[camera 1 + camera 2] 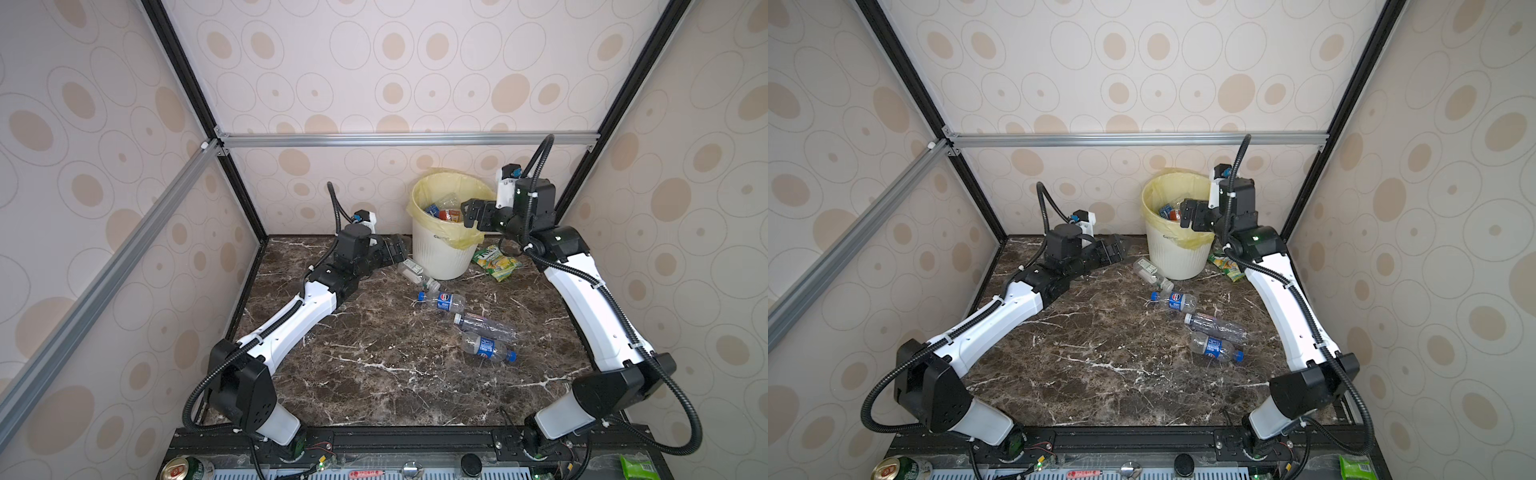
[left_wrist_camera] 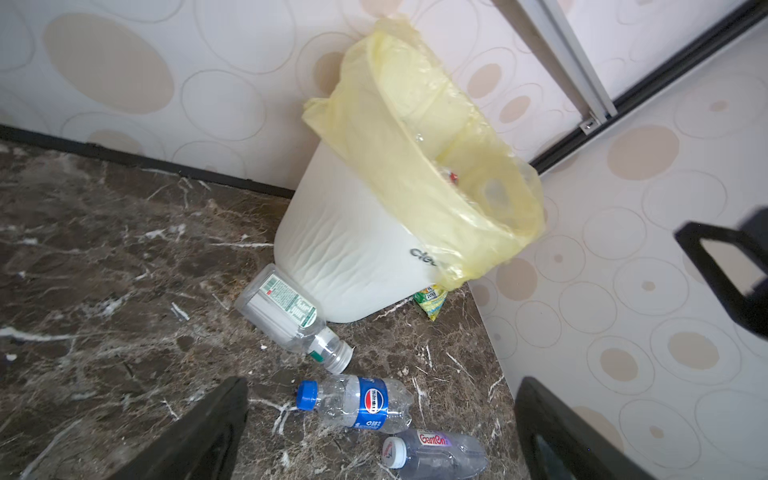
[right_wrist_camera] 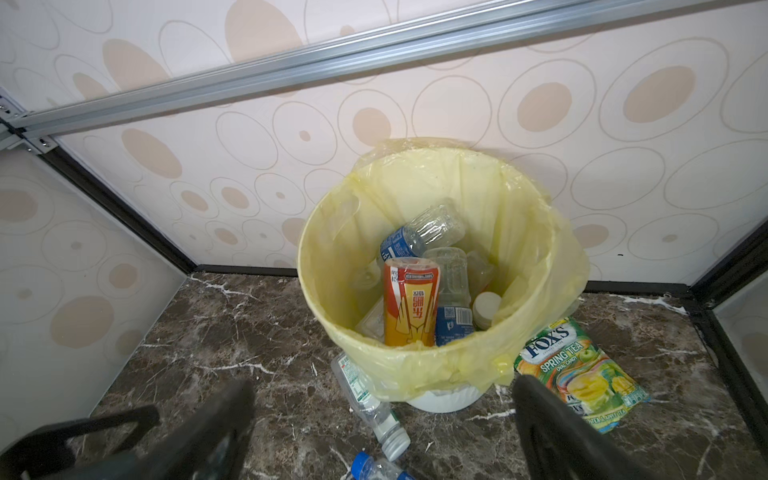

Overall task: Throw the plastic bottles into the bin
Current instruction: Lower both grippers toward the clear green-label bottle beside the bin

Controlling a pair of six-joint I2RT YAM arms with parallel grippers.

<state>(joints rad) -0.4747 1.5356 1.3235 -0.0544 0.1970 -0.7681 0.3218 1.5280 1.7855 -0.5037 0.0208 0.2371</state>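
On the table (image 1: 374, 374), four bottles (image 1: 442, 301), one bin (image 1: 436, 255), left gripper (image 1: 397, 249), right gripper (image 1: 468, 212), both agape.

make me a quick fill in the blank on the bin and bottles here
The bin is lined with a pale ___ bag.
___ plastic bottles lie on the table outside it.
The right gripper, up by the bin's rim, is ___ and empty.
The packet beside the bin reads FOX'S SPRING ___.
Missing: yellow; four; open; tea
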